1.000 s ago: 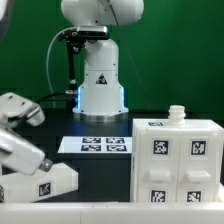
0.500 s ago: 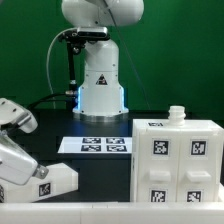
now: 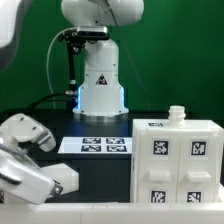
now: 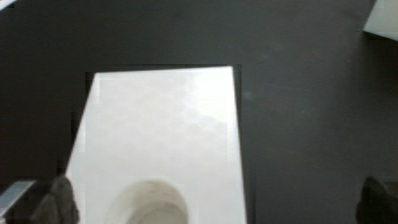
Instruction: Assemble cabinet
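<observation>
Item: my claw (image 4: 215, 203), jaws wide and holding nothing, above a loose white plastic cabinet block (image 3: 64, 178) at the exterior view's left, well apart from the tall white tagged boxy cabinet body (image 3: 175, 160) at its right; joining not yet done, most assembly left, I judge

White cabinet piece (image 4: 160, 130) lies on the dark table (image 4: 302, 60); gripper (image 4: 210, 205) fingers stand wide apart.

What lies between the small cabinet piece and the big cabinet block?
Nothing; the exterior view shows only bare black table between the small piece and the big block.
</observation>
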You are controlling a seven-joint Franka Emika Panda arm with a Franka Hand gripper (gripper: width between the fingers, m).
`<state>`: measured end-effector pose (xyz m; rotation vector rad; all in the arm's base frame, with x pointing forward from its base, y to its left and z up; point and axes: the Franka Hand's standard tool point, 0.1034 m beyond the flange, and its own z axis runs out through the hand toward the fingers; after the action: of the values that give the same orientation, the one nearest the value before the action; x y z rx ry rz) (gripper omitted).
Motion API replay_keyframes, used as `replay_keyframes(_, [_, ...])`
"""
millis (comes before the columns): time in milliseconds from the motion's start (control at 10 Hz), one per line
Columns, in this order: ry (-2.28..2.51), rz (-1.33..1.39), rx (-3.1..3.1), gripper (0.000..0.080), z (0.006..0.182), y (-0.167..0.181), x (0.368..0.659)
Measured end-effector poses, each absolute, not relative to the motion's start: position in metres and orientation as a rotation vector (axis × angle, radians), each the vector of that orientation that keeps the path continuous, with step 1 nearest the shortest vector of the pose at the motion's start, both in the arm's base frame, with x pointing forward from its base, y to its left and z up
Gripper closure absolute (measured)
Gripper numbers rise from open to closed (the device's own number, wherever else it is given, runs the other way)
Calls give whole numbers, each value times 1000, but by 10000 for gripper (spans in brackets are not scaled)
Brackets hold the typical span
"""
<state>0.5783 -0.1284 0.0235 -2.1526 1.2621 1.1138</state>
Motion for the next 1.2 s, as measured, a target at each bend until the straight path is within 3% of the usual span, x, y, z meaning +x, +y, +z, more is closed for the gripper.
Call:
replay_keyframes(500, [1263, 1135, -2136, 2, 25, -130, 573])
replay_keyframes(900, [1234, 1169, -2095, 2, 42, -145, 564])
replay_keyframes(1200, [1246, 1145, -2115, 2, 21, -135, 558])
